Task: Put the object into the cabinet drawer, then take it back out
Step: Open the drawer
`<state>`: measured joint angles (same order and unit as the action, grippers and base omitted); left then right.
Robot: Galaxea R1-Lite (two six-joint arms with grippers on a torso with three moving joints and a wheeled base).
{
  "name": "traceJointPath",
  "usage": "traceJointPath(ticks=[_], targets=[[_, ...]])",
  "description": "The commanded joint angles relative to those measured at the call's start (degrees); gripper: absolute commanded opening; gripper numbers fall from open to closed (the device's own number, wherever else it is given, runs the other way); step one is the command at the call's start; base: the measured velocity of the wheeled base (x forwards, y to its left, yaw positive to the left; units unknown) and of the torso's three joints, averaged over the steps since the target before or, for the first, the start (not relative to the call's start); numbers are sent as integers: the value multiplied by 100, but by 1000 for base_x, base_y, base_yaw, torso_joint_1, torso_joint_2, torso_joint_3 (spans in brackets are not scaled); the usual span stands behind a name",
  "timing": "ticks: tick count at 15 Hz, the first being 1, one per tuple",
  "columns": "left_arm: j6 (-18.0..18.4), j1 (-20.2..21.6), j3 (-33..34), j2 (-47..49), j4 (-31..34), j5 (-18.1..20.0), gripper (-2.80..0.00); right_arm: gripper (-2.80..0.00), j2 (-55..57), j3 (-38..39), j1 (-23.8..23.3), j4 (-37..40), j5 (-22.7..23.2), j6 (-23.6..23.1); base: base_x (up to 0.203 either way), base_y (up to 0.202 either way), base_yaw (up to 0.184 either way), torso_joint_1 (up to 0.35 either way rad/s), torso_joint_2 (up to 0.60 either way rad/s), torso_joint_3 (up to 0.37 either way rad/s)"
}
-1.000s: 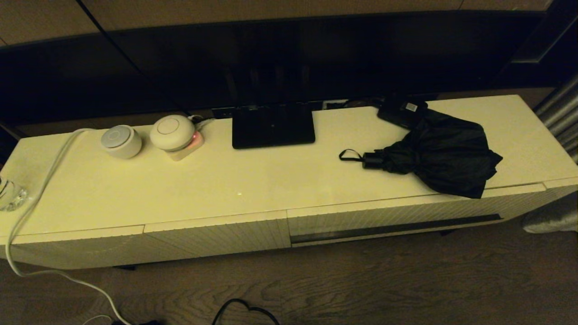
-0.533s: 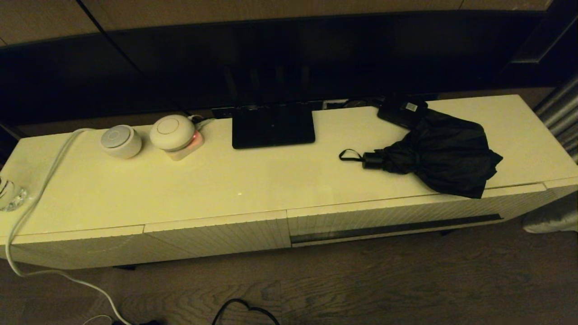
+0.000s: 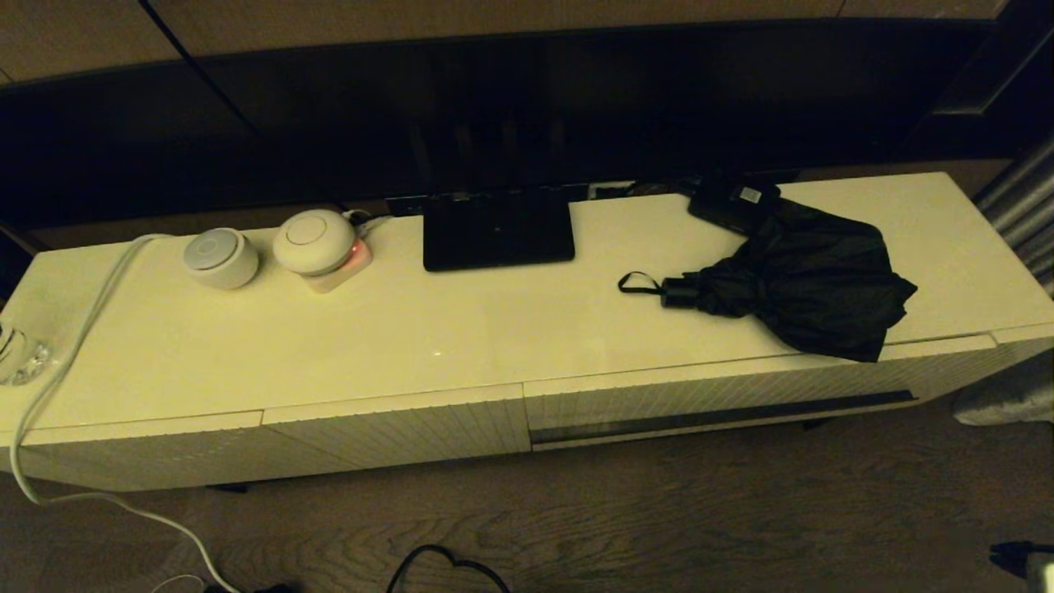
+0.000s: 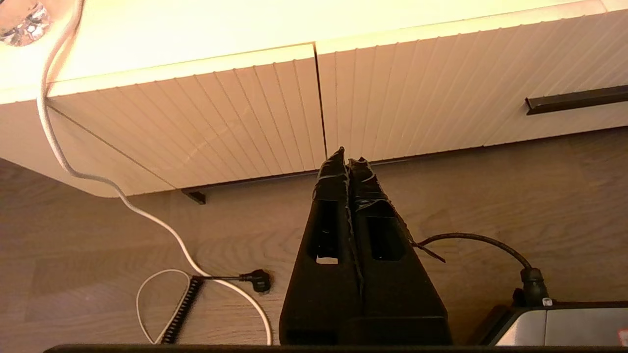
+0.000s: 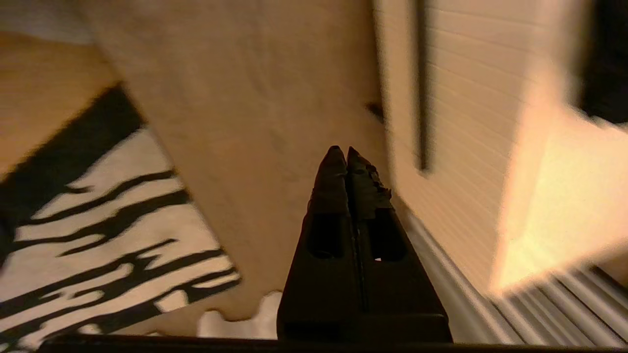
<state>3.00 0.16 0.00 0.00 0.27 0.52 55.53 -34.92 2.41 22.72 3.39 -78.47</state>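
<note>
Folding umbrella (image 3: 803, 284) lies on the right of the cabinet surface (image 3: 461, 346), its fabric overhanging the near edge above the closed drawer (image 3: 725, 395). Left gripper (image 4: 347, 162) and right gripper (image 5: 342, 153) hang low over the floor, fingers pressed together, empty. Risk: opening the drawer may snag the overhanging fabric.

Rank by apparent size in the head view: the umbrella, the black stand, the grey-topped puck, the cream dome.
1. umbrella
2. black stand
3. cream dome
4. grey-topped puck
</note>
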Motion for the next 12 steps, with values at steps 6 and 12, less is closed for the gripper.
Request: traceJointPath(ticks=[6,12], targets=[[-1,2,18,0,0,1,-280,-280,2453,-220,381,-945,10,583,0,0,0,0,0,0],[-1,2,18,0,0,1,-280,-280,3928,-43,713,-2307,5,688,0,0,0,0,0,0]])
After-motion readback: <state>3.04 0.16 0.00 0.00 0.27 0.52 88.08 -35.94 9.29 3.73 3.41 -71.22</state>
